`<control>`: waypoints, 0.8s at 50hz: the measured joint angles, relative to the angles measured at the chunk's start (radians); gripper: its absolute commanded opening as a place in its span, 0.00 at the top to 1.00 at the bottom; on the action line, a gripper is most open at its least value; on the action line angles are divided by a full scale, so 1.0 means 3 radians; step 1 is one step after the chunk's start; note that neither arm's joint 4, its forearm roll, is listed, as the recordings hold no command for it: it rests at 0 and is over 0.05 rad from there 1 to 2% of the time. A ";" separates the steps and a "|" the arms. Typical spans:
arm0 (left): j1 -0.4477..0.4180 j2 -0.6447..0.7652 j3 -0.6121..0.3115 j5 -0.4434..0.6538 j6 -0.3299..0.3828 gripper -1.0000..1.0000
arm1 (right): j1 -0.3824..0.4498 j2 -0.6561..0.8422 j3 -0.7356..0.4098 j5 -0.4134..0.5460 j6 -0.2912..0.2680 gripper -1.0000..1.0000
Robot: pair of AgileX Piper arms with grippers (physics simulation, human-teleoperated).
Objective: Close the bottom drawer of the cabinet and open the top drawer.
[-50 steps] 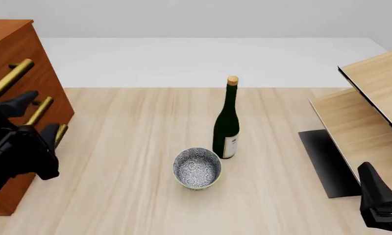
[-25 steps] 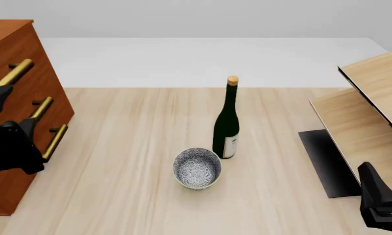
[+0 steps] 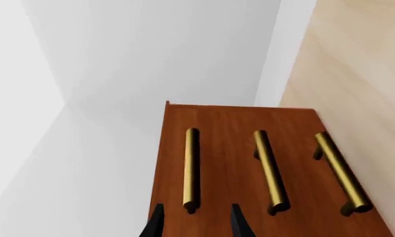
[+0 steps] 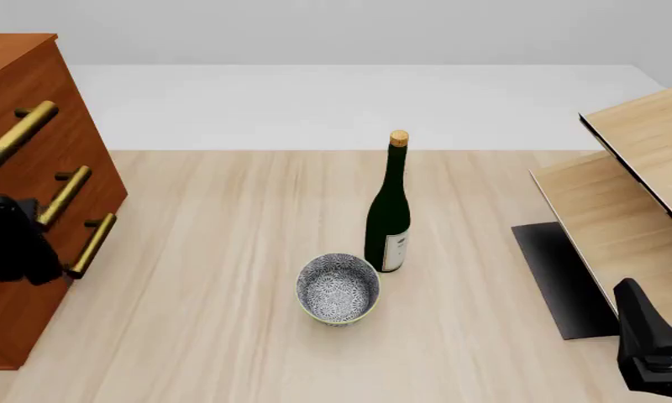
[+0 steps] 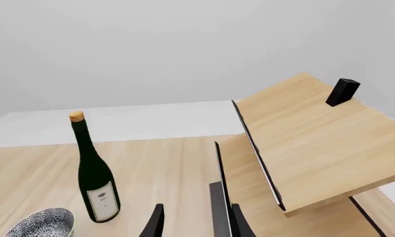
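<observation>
Risk: the left hand (image 3: 194, 223) sits off-line of the top drawer (image 3: 191, 170) handle; closing now could clip the bar end or slip.

All 3 drawers of the cabinet (image 4: 28, 101), at the worktop's left edge, look flush. Left fingers stand narrowly apart, empty, aimed at it. The right hand (image 5: 195, 222) idles, likewise apart.

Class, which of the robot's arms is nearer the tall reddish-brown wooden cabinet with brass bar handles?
Left. The left pincer sits right before the tall reddish-brown wooden cabinet, fingers flanking one brass handle's end; the right pincer stays far across the table by the pale wood shelf unit.
</observation>
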 measured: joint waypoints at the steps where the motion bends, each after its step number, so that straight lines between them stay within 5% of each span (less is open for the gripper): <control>1: 0.0010 0.0017 -0.0016 -0.0003 -0.0002 0.00 | 0.0000 -0.0001 0.0000 0.0001 -0.0001 0.00; 40: 0.0268 0.0648 -0.0472 -0.0187 -0.0035 0.00 | -0.0001 -0.0004 0.0001 -0.0004 -0.0034 0.00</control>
